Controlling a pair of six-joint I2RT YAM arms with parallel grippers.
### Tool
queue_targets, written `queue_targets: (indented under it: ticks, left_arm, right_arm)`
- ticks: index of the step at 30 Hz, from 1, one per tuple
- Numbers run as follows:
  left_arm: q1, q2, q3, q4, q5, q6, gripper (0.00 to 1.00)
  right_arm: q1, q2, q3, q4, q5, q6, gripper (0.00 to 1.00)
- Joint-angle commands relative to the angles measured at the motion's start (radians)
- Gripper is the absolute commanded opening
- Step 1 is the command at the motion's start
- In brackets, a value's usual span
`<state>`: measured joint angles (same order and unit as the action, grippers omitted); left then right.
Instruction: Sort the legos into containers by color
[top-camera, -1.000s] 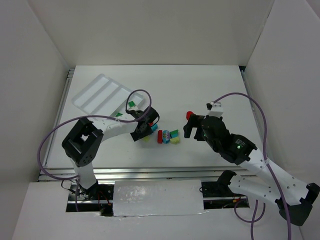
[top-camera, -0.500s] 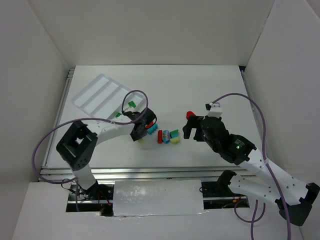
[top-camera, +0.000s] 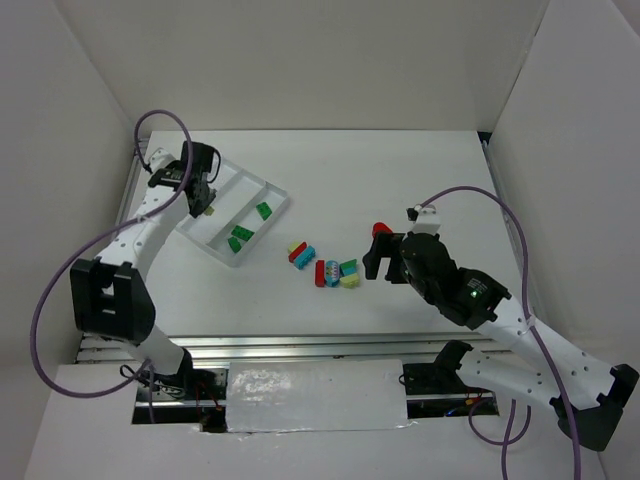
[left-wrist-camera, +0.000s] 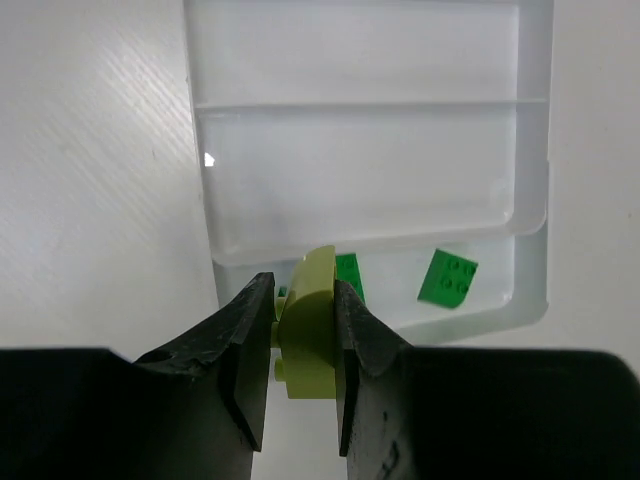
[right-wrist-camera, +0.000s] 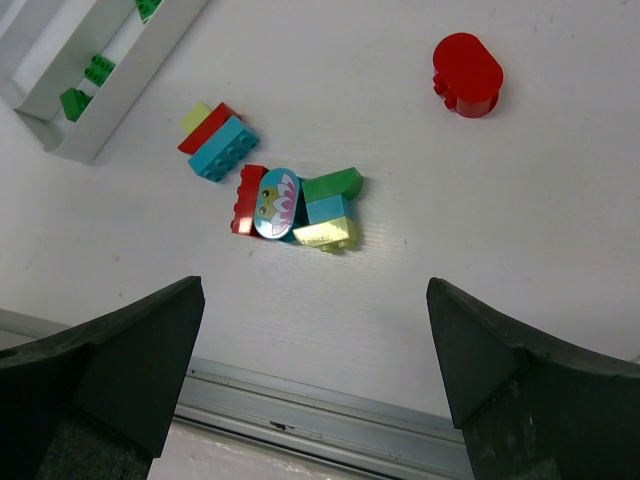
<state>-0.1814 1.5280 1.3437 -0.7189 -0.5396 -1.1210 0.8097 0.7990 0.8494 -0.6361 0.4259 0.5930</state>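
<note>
Presently the left end effector (left-wrist-camera: 303, 300) is clenched on a pale yellow brick (left-wrist-camera: 308, 335), poised over the near end of the white tray (left-wrist-camera: 535, 150). It seems to sit above an empty compartment, though the angle leaves that uncertain. Delivery is the step in hand. Next it should descend and release. The right end effector (right-wrist-camera: 312, 300) hangs spread wide over the loose bricks (right-wrist-camera: 300, 205) on the bench (right-wrist-camera: 520, 250).

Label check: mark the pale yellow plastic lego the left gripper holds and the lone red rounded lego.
pale yellow lego (left-wrist-camera: 308, 325), left wrist view, middle of visible face.
red rounded lego (right-wrist-camera: 467, 70), right wrist view, top face.
</note>
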Motion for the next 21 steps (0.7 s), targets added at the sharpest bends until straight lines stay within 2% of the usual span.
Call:
queue_targets:
  ticks: [1, 5, 9, 12, 13, 15, 16, 17, 18, 20, 21]
  left_arm:
    - [0.06, 0.122, 0.109, -0.014, 0.024, 0.072, 0.0]
    - [0.097, 0.254, 0.184, -0.016, 0.036, 0.079, 0.0]
    - [0.125, 0.348, 0.199, 0.028, 0.067, 0.098, 0.07]
    - [0.134, 0.389, 0.233, 0.035, 0.105, 0.116, 0.2]
    - [0.134, 0.391, 0.232, 0.041, 0.113, 0.119, 0.27]
    - [0.134, 0.367, 0.195, 0.079, 0.136, 0.121, 0.35]
    - [0.134, 0.354, 0.181, 0.091, 0.139, 0.119, 0.47]
    - [0.134, 0.337, 0.17, 0.11, 0.142, 0.121, 0.54]
    - [0.134, 0.331, 0.157, 0.108, 0.141, 0.115, 0.67]
    - [0.134, 0.314, 0.15, 0.101, 0.142, 0.119, 0.76]
    - [0.135, 0.308, 0.147, 0.089, 0.135, 0.107, 0.85]
  right_arm:
    - [-0.001, 0.002, -0.006, 0.042, -0.009, -0.019, 1.0]
    - [-0.001, 0.011, 0.0, 0.033, -0.015, -0.025, 1.0]
    - [-0.001, 0.012, -0.001, 0.026, -0.015, -0.032, 1.0]
    - [-0.001, 0.02, -0.003, 0.033, -0.026, -0.036, 1.0]
    - [-0.001, 0.023, -0.003, 0.033, -0.026, -0.036, 1.0]
    - [-0.004, 0.04, 0.002, 0.039, -0.026, -0.039, 1.0]
    - [-0.003, 0.046, 0.004, 0.039, -0.026, -0.038, 1.0]
    - [-0.003, 0.054, 0.008, 0.044, -0.029, -0.038, 1.0]
    - [-0.001, 0.065, 0.011, 0.049, -0.032, -0.036, 1.0]
    - [-0.001, 0.075, 0.01, 0.067, -0.039, -0.035, 1.0]
    - [-0.003, 0.089, 0.007, 0.073, -0.048, -0.033, 1.0]
